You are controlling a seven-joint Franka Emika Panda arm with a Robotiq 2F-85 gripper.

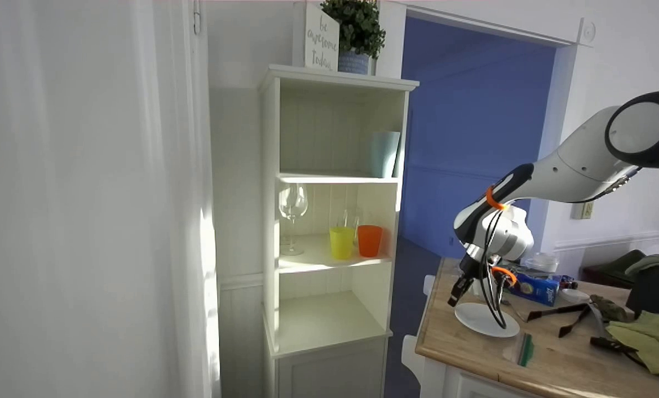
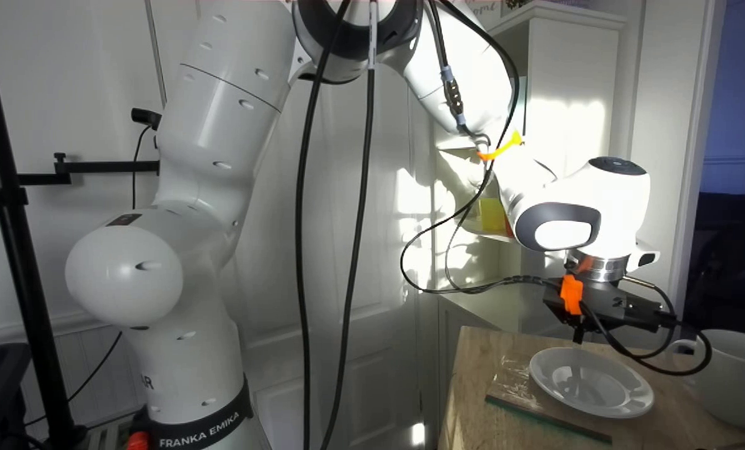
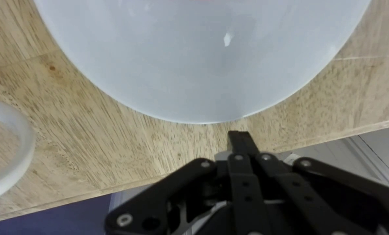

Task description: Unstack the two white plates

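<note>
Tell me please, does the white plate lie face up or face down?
Face up: the white plate shows its hollow inside in an exterior view.

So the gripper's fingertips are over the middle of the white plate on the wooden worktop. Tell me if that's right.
Not the middle: in the wrist view the fingertips are just outside the rim of the white plate. It does lie on the wooden worktop.

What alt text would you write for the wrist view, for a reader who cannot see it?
White plate, cut off by the top edge, on a wooden table; whether another lies beneath cannot be told. Lower in view, the black end effector, apparently shut, ends just short of the plate. A white handle curves in at left.
</note>
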